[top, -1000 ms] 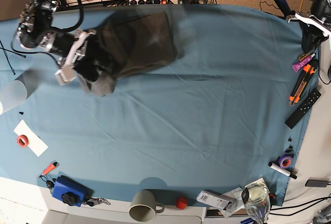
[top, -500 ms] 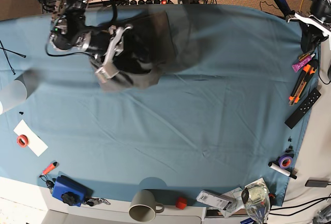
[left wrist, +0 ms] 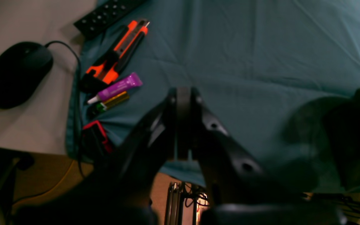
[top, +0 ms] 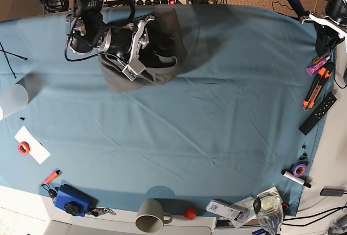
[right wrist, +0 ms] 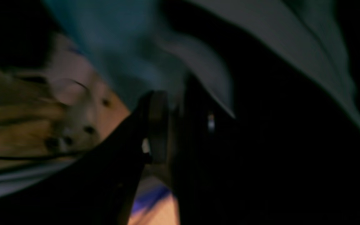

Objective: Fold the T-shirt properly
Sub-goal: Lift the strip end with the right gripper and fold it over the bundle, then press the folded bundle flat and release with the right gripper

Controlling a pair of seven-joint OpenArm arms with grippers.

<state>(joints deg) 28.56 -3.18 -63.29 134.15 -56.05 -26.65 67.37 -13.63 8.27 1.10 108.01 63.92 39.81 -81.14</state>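
the right gripper [right wrist: 177,106] is being moved well above the table among the folds of the t-shirt [top: 127,83], its fingers partly hidden by dark cloth; whether they are being held wide or narrow, or whether fabric is being gripped, cannot be told. the t-shirt is being seen bunched in the far left part of the base view, partly covered by the right arm [top: 89,29]. the left gripper [left wrist: 183,93] is being held narrow, its fingertips together and nothing being gripped, above the far right edge of the blue cloth [top: 217,132]. just beside it in that view, a purple tube [top: 318,65] is being shown, with an orange and black cutter [top: 317,89] and a black strip [top: 317,114] being seen nearer along the right edge. along the near edge, a blue device [top: 73,199] is being seen to the left, a mug [top: 149,217] near the middle, and a red object [top: 190,213] just right of the mug. at the left edge, a translucent cup [top: 13,100] is being shown lying on its side.
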